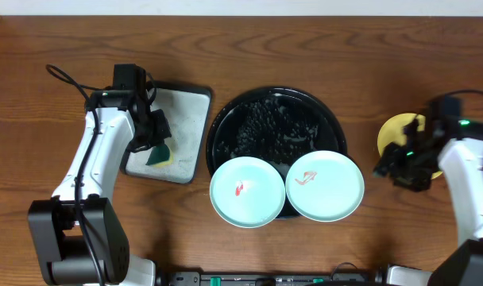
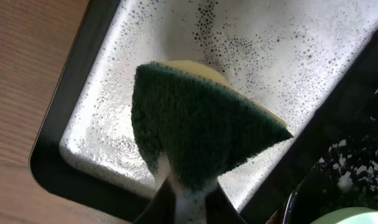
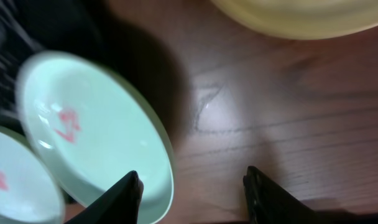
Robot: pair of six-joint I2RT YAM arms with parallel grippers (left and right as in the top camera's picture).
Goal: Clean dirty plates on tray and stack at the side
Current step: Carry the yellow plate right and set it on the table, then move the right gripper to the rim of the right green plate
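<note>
Two mint-blue plates (image 1: 245,191) (image 1: 324,184) with red-orange smears lie on the front rim of the round black tray (image 1: 275,121), which is speckled with foam. The yellow plate (image 1: 396,132) sits on the table at the right, partly hidden by my right arm. My left gripper (image 1: 156,143) is shut on a green and yellow sponge (image 2: 201,127) over the sudsy rectangular tray (image 1: 186,119). My right gripper (image 1: 391,164) is open and empty, between the right mint plate (image 3: 89,130) and the yellow plate (image 3: 301,15).
The rectangular grey tray (image 2: 338,37) with a black rim holds foamy water at the left of the round tray. Bare wooden table (image 1: 305,56) lies at the back and far left.
</note>
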